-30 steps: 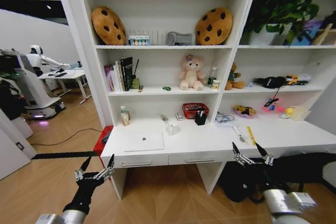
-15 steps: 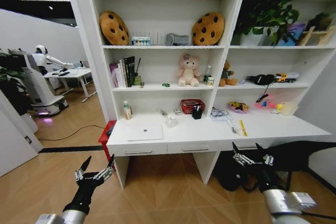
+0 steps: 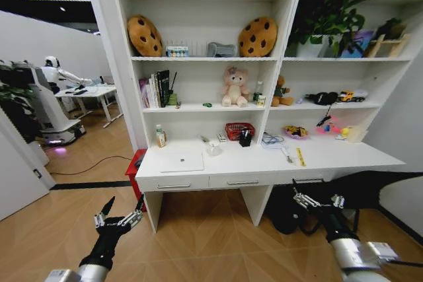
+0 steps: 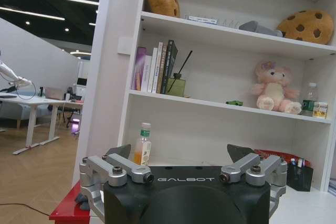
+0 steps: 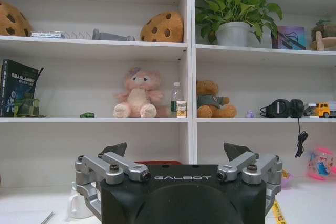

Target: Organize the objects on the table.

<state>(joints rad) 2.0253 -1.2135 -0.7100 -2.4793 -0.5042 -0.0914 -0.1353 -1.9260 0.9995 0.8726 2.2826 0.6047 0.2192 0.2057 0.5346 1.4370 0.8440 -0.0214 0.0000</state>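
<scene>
The white table (image 3: 264, 167) stands ahead of me under a tall shelf unit. A closed silver laptop (image 3: 182, 161) lies on its left part. A yellow ruler (image 3: 301, 157) and a pen (image 3: 288, 156) lie to the right. A tiny green toy car (image 3: 207, 105) sits on the shelf above, also seen as the car (image 4: 234, 103) and the car (image 5: 87, 114). My left gripper (image 3: 124, 204) hangs open over the floor, short of the desk's left end. My right gripper (image 3: 317, 197) is open before the desk's right half. Both hold nothing: the left gripper (image 4: 181, 153) and the right gripper (image 5: 176, 150).
A red basket (image 3: 239, 130) and a black pen holder (image 3: 245, 139) stand at the back of the desk. A red box (image 3: 135, 165) sits at its left end, and a black bulky shape (image 3: 373, 189) at the lower right. Another robot (image 3: 49, 100) stands far left. Wooden floor lies between me and the desk.
The whole view has shifted: the desk and shelves now look smaller and farther off, so the camera has pulled back. Both grippers keep the same open pose in the picture.
</scene>
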